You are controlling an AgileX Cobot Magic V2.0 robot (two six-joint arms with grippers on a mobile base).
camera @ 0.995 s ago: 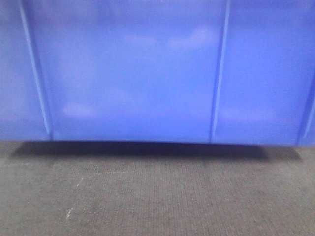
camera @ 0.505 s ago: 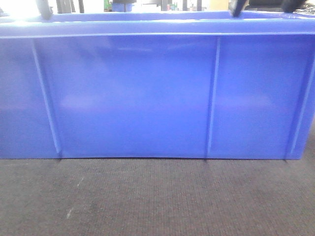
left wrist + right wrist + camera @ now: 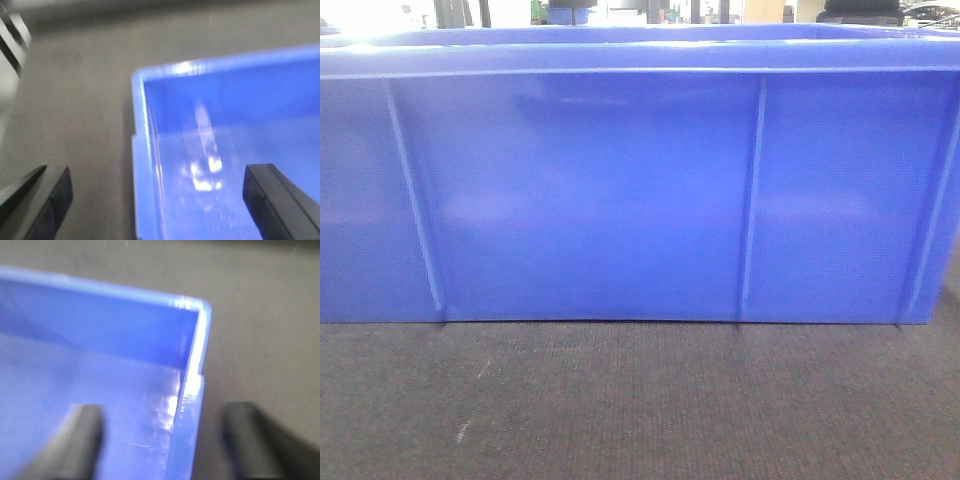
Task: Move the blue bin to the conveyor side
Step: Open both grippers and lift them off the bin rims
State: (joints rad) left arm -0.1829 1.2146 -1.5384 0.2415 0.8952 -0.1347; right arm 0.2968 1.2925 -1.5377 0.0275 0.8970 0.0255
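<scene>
**Blue bin on the conveyor, both end effectors spread over its end walls**

Nearest the front camera lies the conveyor (image 3: 640, 400), a dark woven belt that fills the lower part of the view. The blue bin (image 3: 640, 190) rests flat on it, its long side wall facing the camera, with thin raised ribs running down the wall and a thick rim along the top. Beyond the rim only a bright, cluttered background shows (too blurred to name anything).

In the left wrist view, the left end effector (image 3: 157, 200) is spread wide: one dark finger (image 3: 45, 200) hangs over the belt outside the bin, the other over the glossy interior, with the bin's end wall and rim between them. Neither finger visibly touches the plastic.

In the right wrist view, the right end effector (image 3: 160, 445) is likewise spread wide astride the opposite end wall, one blurred finger (image 3: 80, 440) above the interior and one above the belt outside. Contact cannot be told because of blur. The bin's corner lies farther off.
</scene>
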